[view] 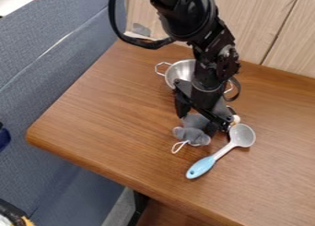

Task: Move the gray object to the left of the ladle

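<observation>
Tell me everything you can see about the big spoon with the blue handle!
The ladle has a round, pale gray bowl, a thin gray neck and a light blue handle with a little hole near its end. It looks like plastic. It lies slanted on the brown table, hollow side up, handle toward the front edge. Its bowl is close to the gripper; I can't tell if they touch.
</observation>
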`<state>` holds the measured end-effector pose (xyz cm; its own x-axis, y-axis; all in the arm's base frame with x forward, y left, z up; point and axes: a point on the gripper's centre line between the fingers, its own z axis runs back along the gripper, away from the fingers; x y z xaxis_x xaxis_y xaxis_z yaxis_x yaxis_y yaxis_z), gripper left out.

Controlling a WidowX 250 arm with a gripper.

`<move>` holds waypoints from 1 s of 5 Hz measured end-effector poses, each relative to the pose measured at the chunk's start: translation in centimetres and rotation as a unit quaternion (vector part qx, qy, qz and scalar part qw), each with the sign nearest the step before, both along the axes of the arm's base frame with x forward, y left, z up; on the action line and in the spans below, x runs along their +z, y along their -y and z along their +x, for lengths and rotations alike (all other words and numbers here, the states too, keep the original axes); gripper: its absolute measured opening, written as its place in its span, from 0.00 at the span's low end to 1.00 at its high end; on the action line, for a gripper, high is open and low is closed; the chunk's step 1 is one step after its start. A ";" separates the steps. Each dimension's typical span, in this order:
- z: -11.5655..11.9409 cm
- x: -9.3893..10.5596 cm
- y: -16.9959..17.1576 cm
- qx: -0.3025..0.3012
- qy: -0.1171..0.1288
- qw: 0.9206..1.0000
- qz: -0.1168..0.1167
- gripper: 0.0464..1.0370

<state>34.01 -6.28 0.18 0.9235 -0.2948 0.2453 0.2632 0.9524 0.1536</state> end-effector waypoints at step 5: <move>-0.2 7.7 1.5 -0.022 0.082 0.996 -0.041 0.96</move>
